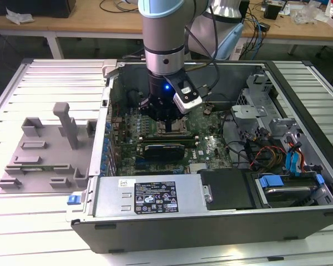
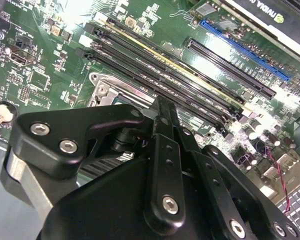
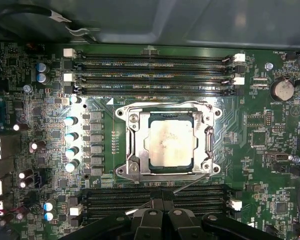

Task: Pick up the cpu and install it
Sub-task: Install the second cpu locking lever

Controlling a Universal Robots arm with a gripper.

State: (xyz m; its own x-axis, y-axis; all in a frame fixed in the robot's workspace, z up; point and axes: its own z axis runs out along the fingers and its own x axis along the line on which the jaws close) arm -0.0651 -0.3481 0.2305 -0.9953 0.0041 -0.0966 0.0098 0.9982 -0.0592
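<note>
Your cpu (image 3: 167, 143) sits flat inside the socket (image 3: 166, 140) on the motherboard (image 3: 270, 150), its silvery top bare and framed by the socket's metal bracket, as the first wrist view shows. Memory slots (image 3: 155, 75) run along one side of the socket and a second bank (image 3: 155, 197) along the other. Your gripper (image 1: 171, 123) hangs low over that socket area inside the open case (image 1: 211, 221), seen from the exterior view. It holds nothing that shows. Its fingers are closed; the second wrist view shows the black linkage (image 2: 162, 170) above the board. A grey tray (image 1: 44, 149) lies on the table at the exterior view's left.
</note>
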